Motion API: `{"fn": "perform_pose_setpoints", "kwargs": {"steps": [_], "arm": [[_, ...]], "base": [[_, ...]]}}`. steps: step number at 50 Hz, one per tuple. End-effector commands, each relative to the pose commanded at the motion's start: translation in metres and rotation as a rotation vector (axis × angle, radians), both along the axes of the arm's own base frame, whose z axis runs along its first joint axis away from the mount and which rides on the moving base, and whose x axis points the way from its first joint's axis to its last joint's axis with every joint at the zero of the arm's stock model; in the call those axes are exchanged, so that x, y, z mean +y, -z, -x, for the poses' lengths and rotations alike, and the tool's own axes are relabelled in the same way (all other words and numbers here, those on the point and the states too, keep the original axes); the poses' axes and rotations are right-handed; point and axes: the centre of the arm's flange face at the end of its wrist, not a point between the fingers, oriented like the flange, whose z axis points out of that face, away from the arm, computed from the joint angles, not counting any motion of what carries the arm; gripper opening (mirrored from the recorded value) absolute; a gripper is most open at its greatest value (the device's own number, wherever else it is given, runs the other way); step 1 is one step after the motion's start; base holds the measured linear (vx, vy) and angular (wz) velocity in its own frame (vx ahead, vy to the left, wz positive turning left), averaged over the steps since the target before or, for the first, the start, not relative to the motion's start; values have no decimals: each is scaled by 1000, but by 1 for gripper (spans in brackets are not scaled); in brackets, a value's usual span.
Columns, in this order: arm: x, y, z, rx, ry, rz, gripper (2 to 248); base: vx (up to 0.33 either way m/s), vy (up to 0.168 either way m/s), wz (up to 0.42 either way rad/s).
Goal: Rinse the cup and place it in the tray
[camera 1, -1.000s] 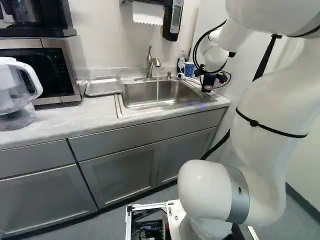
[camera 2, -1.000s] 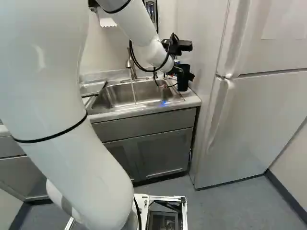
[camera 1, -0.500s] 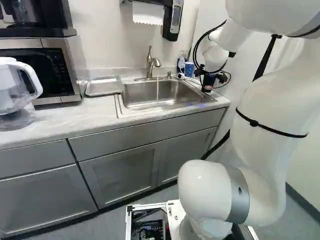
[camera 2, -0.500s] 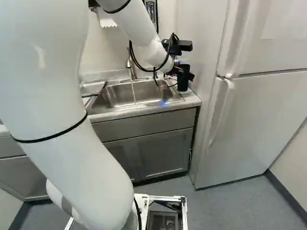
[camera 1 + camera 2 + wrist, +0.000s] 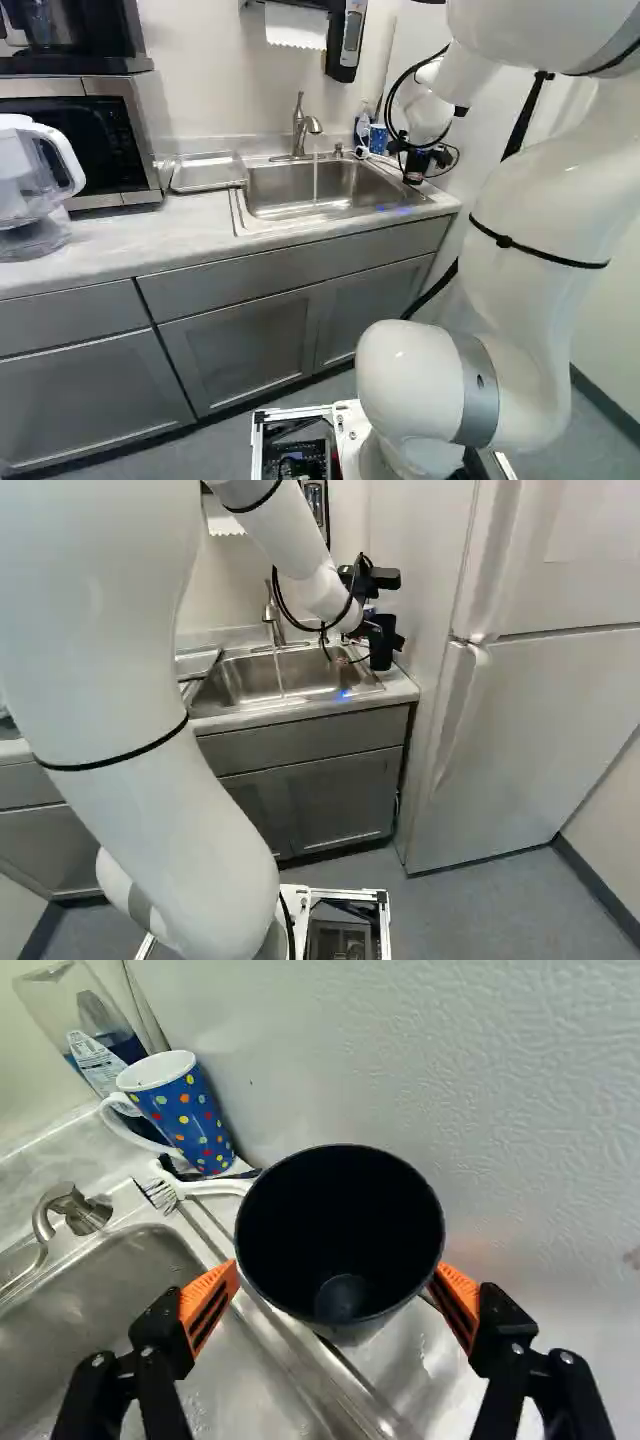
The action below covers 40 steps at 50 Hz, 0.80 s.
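Note:
My gripper (image 5: 385,634) is at the counter's right end, around a black cup (image 5: 382,653). In the wrist view the gripper (image 5: 338,1278) stands open, its orange pads on opposite sides of the upright cup (image 5: 342,1215), close to its wall; whether they touch it I cannot tell. The cup's mouth faces the camera, and its inside looks empty. A metal tray (image 5: 208,172) lies on the counter left of the sink (image 5: 325,190). Water runs from the faucet (image 5: 300,130) into the basin.
A dotted blue mug (image 5: 185,1115), a white brush (image 5: 205,1189) and a bottle (image 5: 100,1045) stand or lie near the cup. A refrigerator (image 5: 540,710) rises at the right. Left of the tray are a microwave (image 5: 95,140) and a clear pitcher (image 5: 35,190).
My arm's large near links have shifted slightly, leftward in the left base view and rightward in the right one. The gripper has hardly moved, and the cup keeps its place.

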Motion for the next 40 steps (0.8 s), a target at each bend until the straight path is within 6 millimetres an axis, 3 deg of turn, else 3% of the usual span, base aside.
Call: {"fn": "perform_pose_setpoints", "kwargs": {"steps": [17, 18, 23, 24, 28, 29, 40], "arm": [[0, 0, 0, 0, 0, 0, 244], [0, 0, 0, 0, 0, 0, 209], [0, 0, 0, 0, 0, 0, 209], [0, 0, 0, 0, 0, 0, 171], [0, 0, 0, 0, 0, 0, 171], [0, 0, 0, 0, 0, 0, 134], [0, 0, 0, 0, 0, 0, 123]], "base": [[0, 0, 0], [0, 0, 0], [0, 0, 0], [0, 0, 0], [0, 0, 0], [0, 0, 0], [0, 0, 0]]}}
